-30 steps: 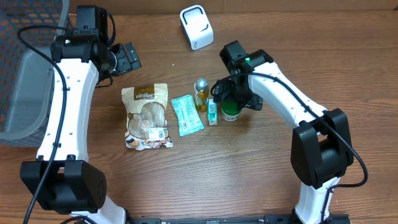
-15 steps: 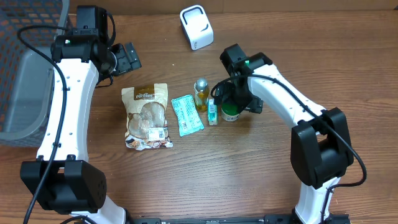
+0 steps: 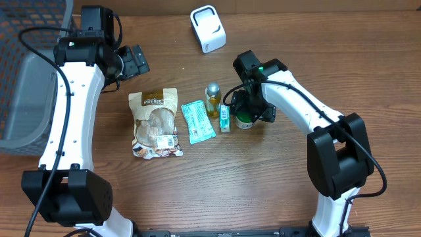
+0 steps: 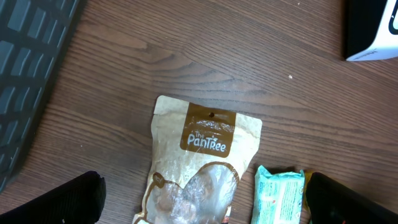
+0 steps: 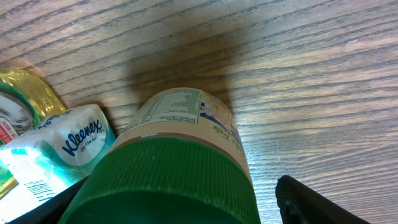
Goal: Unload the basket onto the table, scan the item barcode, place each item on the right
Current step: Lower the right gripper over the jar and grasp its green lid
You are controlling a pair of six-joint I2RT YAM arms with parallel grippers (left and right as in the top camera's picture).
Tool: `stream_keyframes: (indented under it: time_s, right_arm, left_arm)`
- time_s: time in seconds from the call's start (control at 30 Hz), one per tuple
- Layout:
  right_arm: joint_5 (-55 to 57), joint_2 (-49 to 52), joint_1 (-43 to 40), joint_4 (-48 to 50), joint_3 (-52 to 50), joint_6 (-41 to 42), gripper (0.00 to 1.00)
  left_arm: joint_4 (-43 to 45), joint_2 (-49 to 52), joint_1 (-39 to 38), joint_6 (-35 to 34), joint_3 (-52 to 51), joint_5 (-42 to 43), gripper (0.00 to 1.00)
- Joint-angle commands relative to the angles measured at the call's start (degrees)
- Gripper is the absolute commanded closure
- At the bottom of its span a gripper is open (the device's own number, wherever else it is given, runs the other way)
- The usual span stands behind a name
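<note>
A jar with a green ribbed cap (image 3: 245, 120) stands upright at the right end of a row of items. My right gripper (image 3: 248, 108) has come down around it and is open. In the right wrist view the cap (image 5: 168, 180) fills the space between the fingers, and a gap shows between it and the right finger (image 5: 311, 199). The jar's label (image 5: 180, 115) shows small print; I make out no barcode. The white scanner (image 3: 207, 28) sits at the back. My left gripper (image 3: 135, 60) hangs open above the snack bag (image 4: 202, 162), holding nothing.
Left of the jar lie a small teal box (image 3: 225, 118), a yellow oil bottle (image 3: 212, 99), a teal tissue pack (image 3: 197, 121) and the snack bag (image 3: 156, 123). A grey mesh basket (image 3: 20, 26) stands at the left edge.
My right gripper has sunk lower around the jar and its jaws have narrowed a little. The left arm has not moved.
</note>
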Motion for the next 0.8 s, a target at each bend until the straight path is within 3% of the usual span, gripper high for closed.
stream_keyframes:
  time_s: [0.0,0.37,0.77]
  right_arm:
    - [0.96,0.09,0.15,0.17,-0.13,0.20,0.16]
    - [0.98,0.09,0.15,0.09,-0.13,0.17,0.16]
    - [1.09,0.09,0.09,-0.92,-0.13,-0.02,0.23]
  left_arm:
    - [0.04,-0.63,-0.07,0.72,1.05,0.09,0.00]
    - [0.04,-0.63,-0.07,0.72,1.05,0.09,0.00]
    - [0.04,-0.63,-0.04,0.72,1.05,0.09,0.00]
